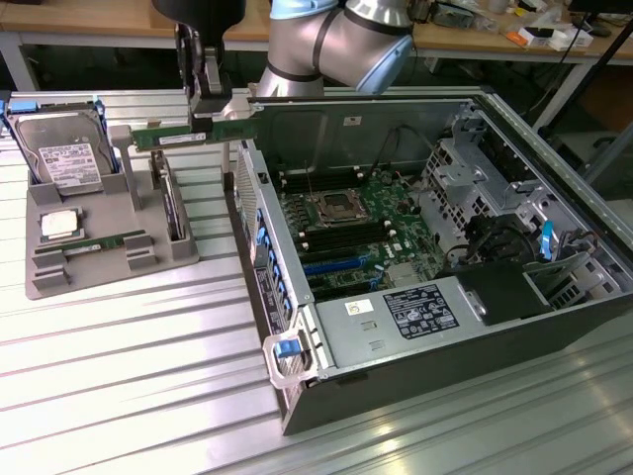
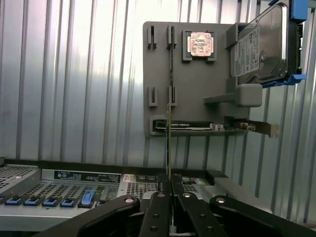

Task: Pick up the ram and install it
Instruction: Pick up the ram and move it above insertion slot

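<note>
Ram (image 1: 168,138) (image 2: 169,143) hangs in the air, pinched between the two fingers of the gripper (image 1: 213,111) (image 2: 170,190), which is closed on it; the green stick lies level, its long side running across the exterior view, and the fingers hold it nearer the end that reaches over the computer case (image 1: 297,396); in the wrist view it appears edge-on as a thin line rising from between the fingertips. The metal table (image 1: 119,396) spreads beneath the gripper; the open computer case sits below and to the exterior view's right of it, with the green motherboard (image 1: 366,213) lying inside, well apart from the stick; the grey tray (image 1: 109,267) (image 2: 197,89) rests below the gripper, to the exterior view's left; on the tray, the hard drive (image 1: 64,158) (image 2: 259,44) leans at the far end from the gripper; a second green stick (image 1: 99,243) lies flat on the tray; the square processor chip (image 1: 59,225) (image 2: 200,44) sits just beside it.
</note>
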`<state>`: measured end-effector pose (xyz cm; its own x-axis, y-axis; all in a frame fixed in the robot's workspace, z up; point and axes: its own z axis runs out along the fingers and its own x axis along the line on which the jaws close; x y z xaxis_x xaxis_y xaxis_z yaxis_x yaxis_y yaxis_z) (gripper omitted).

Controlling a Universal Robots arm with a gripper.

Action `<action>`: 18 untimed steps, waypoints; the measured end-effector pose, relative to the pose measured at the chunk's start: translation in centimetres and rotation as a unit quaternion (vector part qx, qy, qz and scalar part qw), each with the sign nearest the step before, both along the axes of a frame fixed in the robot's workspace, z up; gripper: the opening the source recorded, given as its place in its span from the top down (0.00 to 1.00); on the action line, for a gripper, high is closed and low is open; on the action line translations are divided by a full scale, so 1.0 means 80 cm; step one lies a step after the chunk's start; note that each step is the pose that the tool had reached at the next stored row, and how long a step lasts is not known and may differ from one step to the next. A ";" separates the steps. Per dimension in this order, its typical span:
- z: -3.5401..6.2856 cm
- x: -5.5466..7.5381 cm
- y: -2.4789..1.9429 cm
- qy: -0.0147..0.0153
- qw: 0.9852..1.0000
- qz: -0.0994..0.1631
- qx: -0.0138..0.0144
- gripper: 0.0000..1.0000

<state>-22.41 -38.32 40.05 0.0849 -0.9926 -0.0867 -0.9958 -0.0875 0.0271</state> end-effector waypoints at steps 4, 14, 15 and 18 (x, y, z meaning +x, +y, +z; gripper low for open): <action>0.000 0.010 0.0000 0.000 1.000 0.000 0.000 0.88; 0.000 0.038 0.0000 0.000 1.000 0.000 -0.001 0.88; 0.000 0.040 0.0000 0.000 1.000 0.000 -0.001 0.88; 0.000 0.046 0.0000 0.000 1.000 0.000 -0.001 0.88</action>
